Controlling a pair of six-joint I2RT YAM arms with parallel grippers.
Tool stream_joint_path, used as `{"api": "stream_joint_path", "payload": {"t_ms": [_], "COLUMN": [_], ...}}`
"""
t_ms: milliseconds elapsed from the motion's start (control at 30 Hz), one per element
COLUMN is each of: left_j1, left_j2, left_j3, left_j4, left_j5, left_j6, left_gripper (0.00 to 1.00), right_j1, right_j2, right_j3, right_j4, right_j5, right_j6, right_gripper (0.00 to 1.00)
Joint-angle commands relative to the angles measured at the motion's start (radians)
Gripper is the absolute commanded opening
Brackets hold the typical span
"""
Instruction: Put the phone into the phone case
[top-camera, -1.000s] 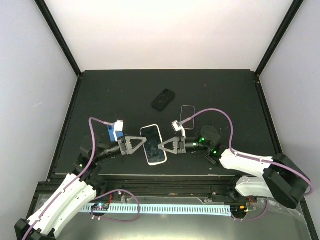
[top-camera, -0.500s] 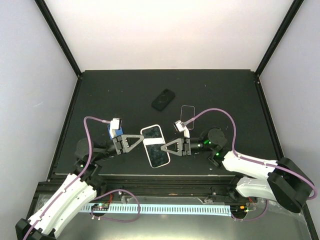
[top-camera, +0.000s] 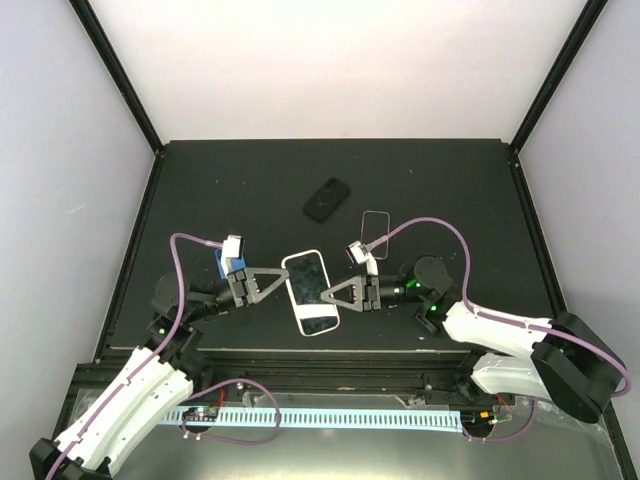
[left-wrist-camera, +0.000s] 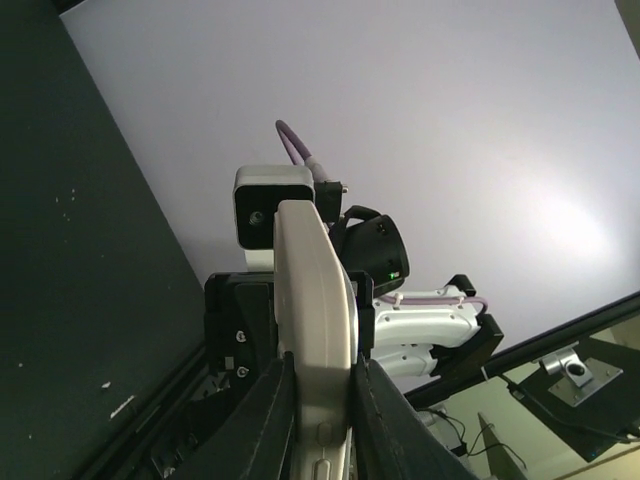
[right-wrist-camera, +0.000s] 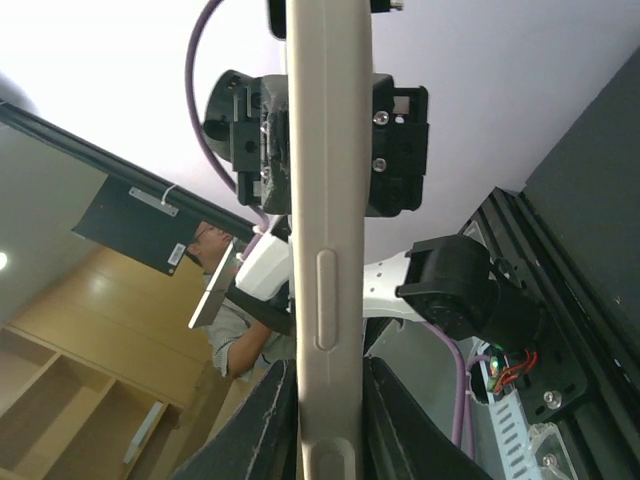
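Now left tool (top-camera: 283, 284) and right tool (top-camera: 325, 293) pinch the phone (top-camera: 308, 285) at nine and three o'clock.
Uneven pull could drop it.

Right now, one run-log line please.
left pincer: shut on phone | right pincer: shut on phone, opposite edge | black item, clear frame: on table beyond

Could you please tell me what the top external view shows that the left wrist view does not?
Only the top view: the black rounded phone case and a clear rectangular frame lying on the dark table. Only the left wrist: the left fingers pinching the white-rimmed, dark-screened phone edge-on. Both: that phone, clamped between the left gripper and right gripper.
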Motion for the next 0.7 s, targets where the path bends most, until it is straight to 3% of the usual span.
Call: {"api": "stream_joint_path", "payload": {"t_ms": [0, 67, 167, 300, 400, 533, 667], "left_j1": [0.004, 0.004, 0.004, 0.004, 0.004, 0.004, 0.005], "left_j2": [0.01, 0.021, 0.025, 0.042, 0.063, 0.087, 0.096], "left_j3": [0.106, 0.139, 0.127, 0.129, 0.129, 0.137, 0.163], "left_j4": [-0.21, -0.291, -0.235, -0.251, -0.258, -0.274, -0.336], "left_j5": [-0.043, -0.058, -0.048, -0.059, -0.062, -0.058, -0.074], "left_j6": [0.091, 0.134, 0.113, 0.138, 0.155, 0.17, 0.193], "left_gripper": [0.04, 0.13, 0.23, 0.24, 0.21, 0.03, 0.02], "right_j1": [-0.003, -0.005, -0.004, -0.003, -0.004, -0.004, -0.003], "right_j2": [0.012, 0.008, -0.002, -0.004, -0.008, -0.015, -0.051], "right_j3": [0.002, 0.008, 0.012, 0.01, 0.008, 0.012, 0.026], "right_j4": [0.008, -0.045, -0.099, -0.099, -0.104, -0.132, -0.281], "right_j5": [0.015, 0.023, 0.026, 0.022, 0.025, 0.034, 0.088], "right_j6": [-0.014, -0.044, -0.081, -0.077, -0.079, -0.091, -0.173], "right_gripper": [0.19, 0.18, 0.18, 0.17, 0.18, 0.17, 0.17]}}
